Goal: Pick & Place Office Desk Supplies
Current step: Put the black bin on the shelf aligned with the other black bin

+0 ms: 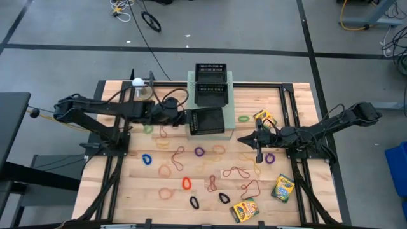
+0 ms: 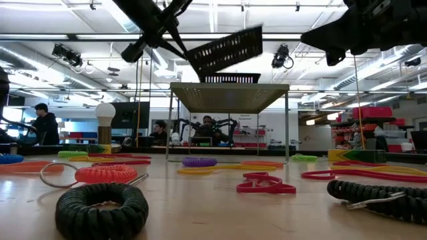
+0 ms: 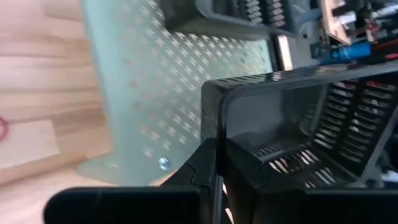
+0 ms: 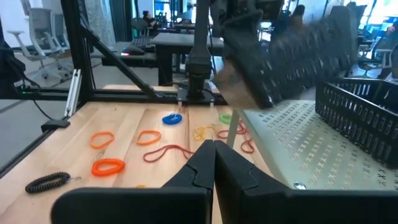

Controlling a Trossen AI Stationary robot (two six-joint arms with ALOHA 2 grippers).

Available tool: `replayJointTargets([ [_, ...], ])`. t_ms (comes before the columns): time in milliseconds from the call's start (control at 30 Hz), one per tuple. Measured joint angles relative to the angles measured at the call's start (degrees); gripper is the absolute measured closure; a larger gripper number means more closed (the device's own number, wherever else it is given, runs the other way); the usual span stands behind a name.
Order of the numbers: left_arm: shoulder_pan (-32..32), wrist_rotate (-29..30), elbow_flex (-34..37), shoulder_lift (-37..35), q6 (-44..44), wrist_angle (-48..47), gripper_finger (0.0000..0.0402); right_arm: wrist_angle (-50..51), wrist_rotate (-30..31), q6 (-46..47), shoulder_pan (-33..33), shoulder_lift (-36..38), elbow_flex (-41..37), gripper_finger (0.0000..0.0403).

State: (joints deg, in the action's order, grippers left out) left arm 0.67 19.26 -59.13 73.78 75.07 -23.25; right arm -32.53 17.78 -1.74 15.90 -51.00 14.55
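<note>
Up high, looking down: left gripper (image 1: 184, 117) pinched on the black mesh tray (image 1: 206, 121), tray at 3 o'clock from it, over the pale-green box (image 1: 230, 81). Right gripper (image 1: 259, 154) squeezed shut, holding nothing, at 4 o'clock from the tray, farther off.

Down low: tray tilted, lifted above the box top.

From the left wrist: thin tray wall nipped between the dark fingers (image 3: 205, 168). Hard, shiny, full of slots; box flat with little holes.

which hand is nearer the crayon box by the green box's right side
Right. The right hand sits just below the crayon box; the left hand is across the green box, gripping a mesh tray.
</note>
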Motion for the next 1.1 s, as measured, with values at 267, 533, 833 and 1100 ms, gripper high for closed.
replayJointTargets([
  [267, 1.82, -1.0, 0.0, 0.02, -0.67, -1.41, 0.0373, -0.33, 0.0, 0.0, 0.0, 0.0, 0.0, 0.0394],
  [533, 1.96, -0.4, 0.0, 0.01, -1.03, -1.48, 0.0369, -0.31, 0.0, 0.0, 0.0, 0.0, 0.0, 0.0394],
  [833, 2.0, 0.67, 0.0, 0.0, -1.15, -0.11, 0.0367, -0.31, 0.0, 0.0, 0.0, 0.0, 0.0, 0.0394],
  [1100, 2.0, 1.31, 0.02, 0.0, -2.1, 1.42, 0.0338, -0.31, 0.0, 0.0, 0.0, 0.0, 0.0, 0.0394],
])
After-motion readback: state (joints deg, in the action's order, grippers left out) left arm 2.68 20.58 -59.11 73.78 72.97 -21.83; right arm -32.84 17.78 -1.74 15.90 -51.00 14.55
